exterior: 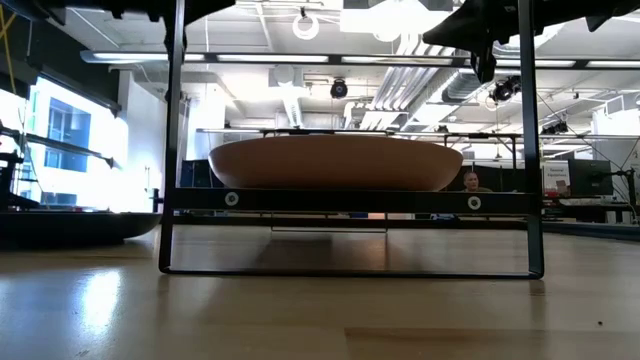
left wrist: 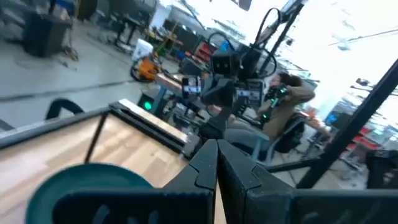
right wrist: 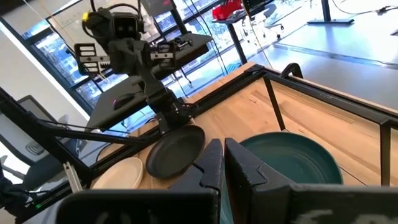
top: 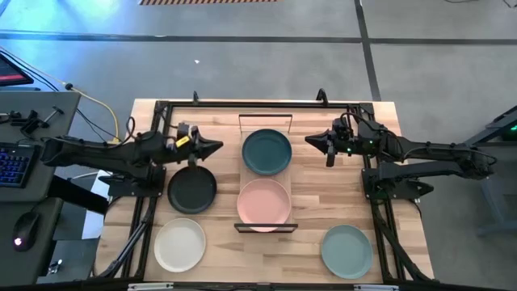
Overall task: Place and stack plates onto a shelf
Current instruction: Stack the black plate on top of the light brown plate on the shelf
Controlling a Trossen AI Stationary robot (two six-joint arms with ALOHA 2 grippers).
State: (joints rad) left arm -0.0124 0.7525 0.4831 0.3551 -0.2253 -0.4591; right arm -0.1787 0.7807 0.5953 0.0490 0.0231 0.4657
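Observation:
The shelf (top: 246, 179) stands in the middle of the table. On its board rest the dark teal plate (top: 266, 151) (right wrist: 292, 158) at the far end and the pink plate (top: 263, 202) (exterior: 335, 163) at the near end. The black plate (top: 192, 191) (right wrist: 177, 149), the cream-white plate (top: 179, 244) and the pale green plate (top: 346, 250) lie flat on the tabletop. No purple plate shows. My left gripper (top: 218, 146) (left wrist: 216, 155) hovers shut, left of the teal plate. My right gripper (top: 309, 140) (right wrist: 222, 155) hovers shut on that plate's right side.
A black metal frame (top: 242, 103) runs along the table's far edge and down both sides. Bare tabletop (top: 331, 194) lies between the shelf and the right arm's base. A desk with a keyboard (top: 14, 162) stands left of the table.

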